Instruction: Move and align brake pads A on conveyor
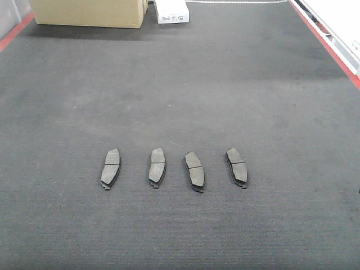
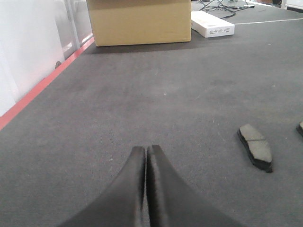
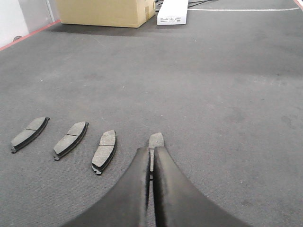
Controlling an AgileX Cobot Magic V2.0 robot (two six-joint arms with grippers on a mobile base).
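Pads [image 1: 174, 167] already sit in a tidy row of four on the belt [image 1: 225, 84], both the left gripper [image 2: 146, 150] and right gripper [image 3: 152, 150] pressed together, empty, so little looks left.

The left gripper [image 2: 146, 152] has its two dark fingers pressed together, holding nothing, over the grey belt [image 2: 156, 94]. One brake pad [image 2: 255, 147] lies flat on the belt, to the right of the gripper. A cardboard box [image 2: 139, 21] stands far behind the gripper, with a white box [image 2: 212, 24] just beside it.
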